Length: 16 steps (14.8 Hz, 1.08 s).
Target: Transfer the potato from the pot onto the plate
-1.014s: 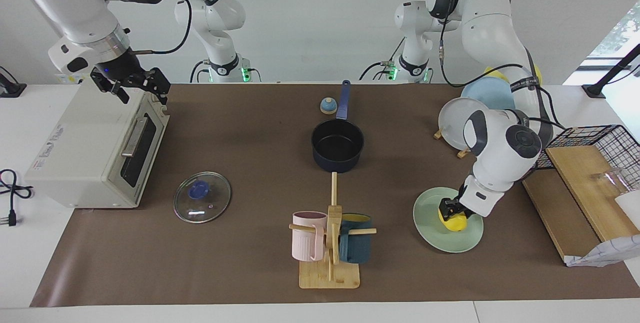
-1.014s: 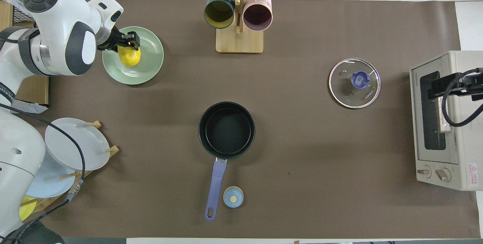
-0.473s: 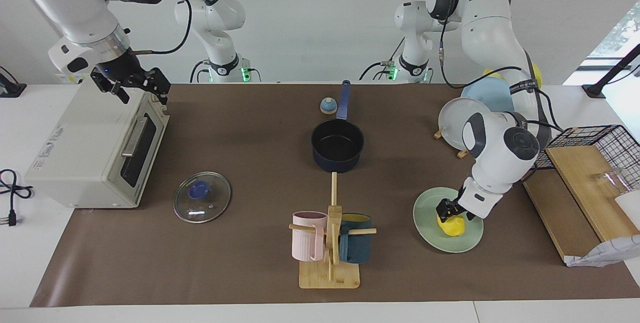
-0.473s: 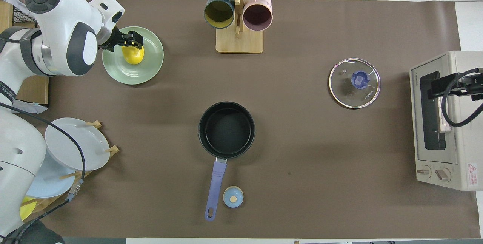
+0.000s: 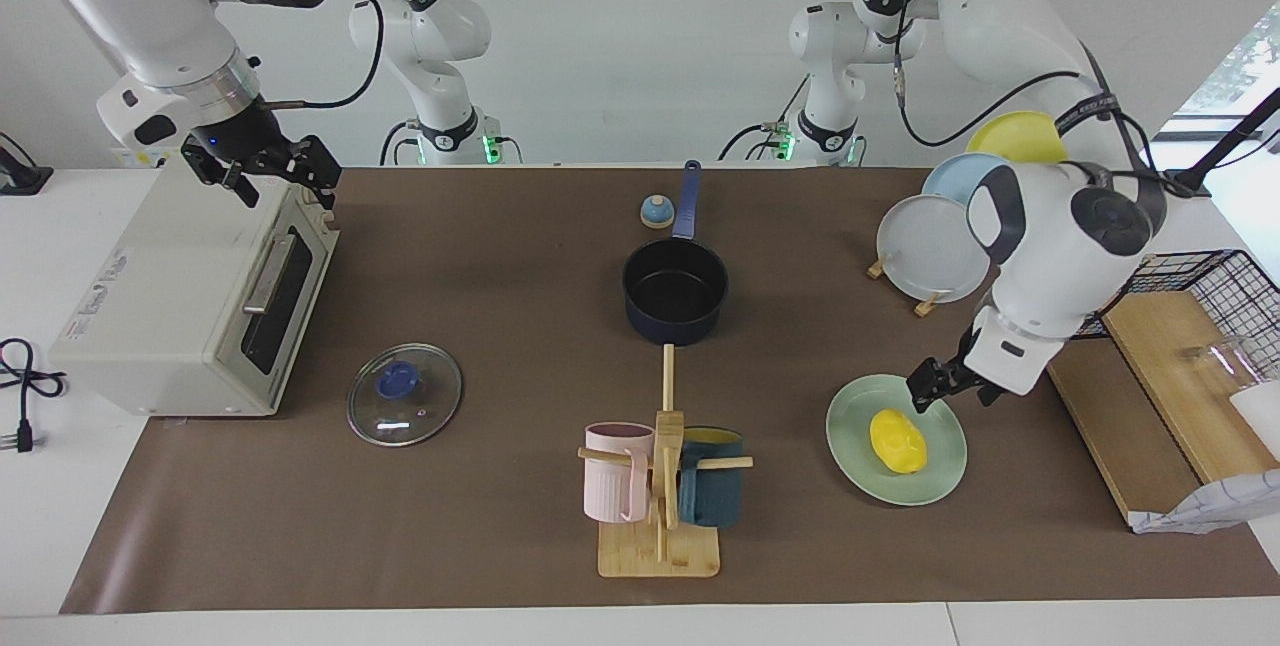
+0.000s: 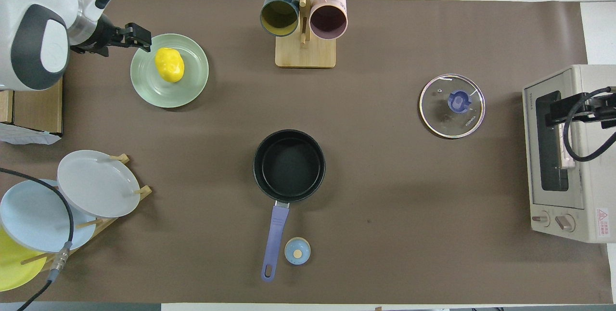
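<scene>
One potato [image 5: 897, 440] lies loose on the mint plate [image 5: 850, 458], just below and clear of the left gripper [image 5: 928, 388], whose jaws hold nothing and look parted; the gripper hangs over the plate's rim toward the left arm's end of the surface; the pot [image 5: 675, 302] stands empty, well apart from those jaws, toward the middle; the right gripper [image 5: 262, 170] waits over the toaster oven [image 5: 190, 296], and its jaws stand open; the transfer looks done, so next calls only for lifting the left arm clear without brushing the potato.
</scene>
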{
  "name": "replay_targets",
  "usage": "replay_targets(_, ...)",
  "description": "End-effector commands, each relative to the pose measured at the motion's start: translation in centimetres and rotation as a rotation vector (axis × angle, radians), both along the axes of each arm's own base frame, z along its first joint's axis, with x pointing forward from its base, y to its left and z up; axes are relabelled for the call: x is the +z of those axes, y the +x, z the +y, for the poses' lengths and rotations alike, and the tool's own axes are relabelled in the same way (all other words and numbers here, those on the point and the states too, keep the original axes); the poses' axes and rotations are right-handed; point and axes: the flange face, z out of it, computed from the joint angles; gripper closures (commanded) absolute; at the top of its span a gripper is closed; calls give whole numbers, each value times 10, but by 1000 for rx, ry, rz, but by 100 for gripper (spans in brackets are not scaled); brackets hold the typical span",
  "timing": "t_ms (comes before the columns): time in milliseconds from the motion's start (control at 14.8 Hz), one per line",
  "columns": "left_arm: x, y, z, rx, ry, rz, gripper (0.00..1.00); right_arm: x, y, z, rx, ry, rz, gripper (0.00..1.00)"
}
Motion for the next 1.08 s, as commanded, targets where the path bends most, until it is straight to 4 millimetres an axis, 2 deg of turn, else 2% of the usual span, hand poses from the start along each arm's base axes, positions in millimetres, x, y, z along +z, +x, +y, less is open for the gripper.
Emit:
replay_targets(0, 55, -35, 11, -1, 14, 28, 0, 1, -7, 0, -15, 19, 4, 0)
replay_targets(203, 110, -75, 21, 6, 24, 63, 0, 1, -7, 0, -13, 19, 4, 0)
replay_targets(338, 131, -106, 25, 7, 31, 90, 0, 1, -7, 0, -15, 19, 4, 0)
replay_targets(406, 139, -121, 32, 17, 33, 98, 0, 2, -7, 0, -15, 19, 3, 0)
replay_targets(541, 137, -146, 34, -3, 40, 118, 0, 2, -7, 0, -13, 19, 3, 0)
replay_targets(676, 120, -161, 33, -24, 45, 141, 0, 1, -7, 0, -13, 19, 4, 0)
replay_targets(879, 127, -160, 29, -30, 41, 126, 0, 1, -7, 0, -15, 19, 4, 0)
replay_targets(1014, 130, -164, 29, -32, 45, 181, 0, 1, -7, 0, -13, 19, 4, 0)
